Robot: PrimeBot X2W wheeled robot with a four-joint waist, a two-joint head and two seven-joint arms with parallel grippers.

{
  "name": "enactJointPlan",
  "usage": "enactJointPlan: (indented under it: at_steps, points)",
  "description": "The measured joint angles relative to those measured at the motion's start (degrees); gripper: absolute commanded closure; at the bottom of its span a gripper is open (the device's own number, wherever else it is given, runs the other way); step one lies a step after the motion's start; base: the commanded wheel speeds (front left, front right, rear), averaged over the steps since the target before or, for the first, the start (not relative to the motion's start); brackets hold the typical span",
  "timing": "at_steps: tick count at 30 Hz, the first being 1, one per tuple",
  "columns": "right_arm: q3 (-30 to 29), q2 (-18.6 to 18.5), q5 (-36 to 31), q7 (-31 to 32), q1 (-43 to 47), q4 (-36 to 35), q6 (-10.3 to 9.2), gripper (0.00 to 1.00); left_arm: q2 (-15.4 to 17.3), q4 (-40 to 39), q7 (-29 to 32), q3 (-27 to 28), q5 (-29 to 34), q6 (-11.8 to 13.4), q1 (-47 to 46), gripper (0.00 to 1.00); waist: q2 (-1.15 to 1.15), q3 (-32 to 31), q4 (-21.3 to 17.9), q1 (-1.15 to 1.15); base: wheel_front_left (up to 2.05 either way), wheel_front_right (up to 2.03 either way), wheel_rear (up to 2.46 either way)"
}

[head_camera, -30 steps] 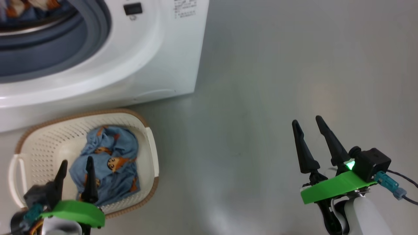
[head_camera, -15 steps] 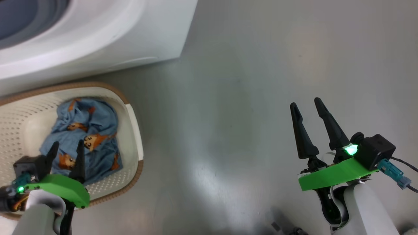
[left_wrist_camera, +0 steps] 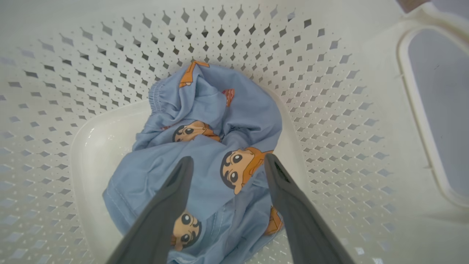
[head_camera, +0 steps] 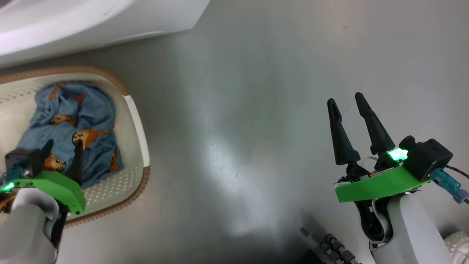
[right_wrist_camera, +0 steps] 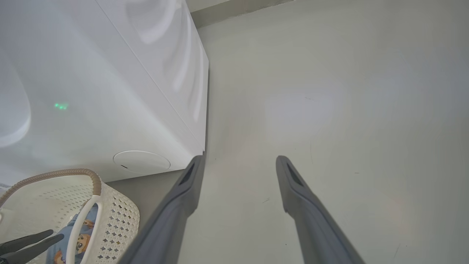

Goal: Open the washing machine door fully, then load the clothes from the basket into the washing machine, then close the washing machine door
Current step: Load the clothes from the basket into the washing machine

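Loading looks unfinished: the blue bear-print clothes (left_wrist_camera: 205,139) lie bunched in the basket (head_camera: 136,121), on the floor (head_camera: 238,128) just before the washing machine (head_camera: 73,22). Moving them into the machine and closing its door remain. The left gripper (left_wrist_camera: 228,158) reaches down into the basket, jaws spread wide over the cloth, still well above it. The right gripper (head_camera: 344,98) hangs over bare floor, well apart, jaws spread and empty.
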Motion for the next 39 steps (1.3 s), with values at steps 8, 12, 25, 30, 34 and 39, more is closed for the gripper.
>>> enactJointPlan:
  at_steps: [8,12,25,30,34,39]
  points:
    - [0.2,0.0,0.3,0.0,-0.2,-0.5,0.0,0.0,1.5,4.6,0.9,-3.6,-0.1,0.0,-4.4,0.0,0.0,3.0,0.0,0.0,0.0,0.0,0.0]
    - [0.1,0.0,0.6,0.0,-1.1,-0.7,0.0,0.0,2.4,6.2,2.3,-5.3,-0.8,0.0,-7.1,0.0,0.0,4.3,-0.3,0.0,0.0,0.0,0.0]
    - [0.6,0.0,1.4,0.0,-1.2,-0.8,0.0,0.0,4.5,9.3,11.5,-12.4,-3.8,0.0,-14.0,0.0,0.0,7.4,-1.9,0.0,0.0,0.0,0.0]
    - [0.7,0.0,1.4,0.0,-1.2,-0.8,0.0,0.0,4.4,11.7,13.6,-13.7,-3.6,0.0,-15.9,0.0,0.0,7.7,-2.2,0.0,0.0,0.0,0.0]
    - [0.6,0.0,1.4,0.0,-1.3,-0.8,0.0,0.0,4.0,13.2,14.4,-14.3,-3.6,0.0,-16.7,0.0,0.0,7.6,-2.3,0.0,0.0,0.0,0.0]
    - [0.4,0.0,1.4,0.0,-1.3,-0.8,0.0,0.0,3.3,14.9,14.4,-14.9,-3.6,0.0,-17.4,0.7,0.0,7.3,-2.3,0.0,0.0,0.0,0.0]
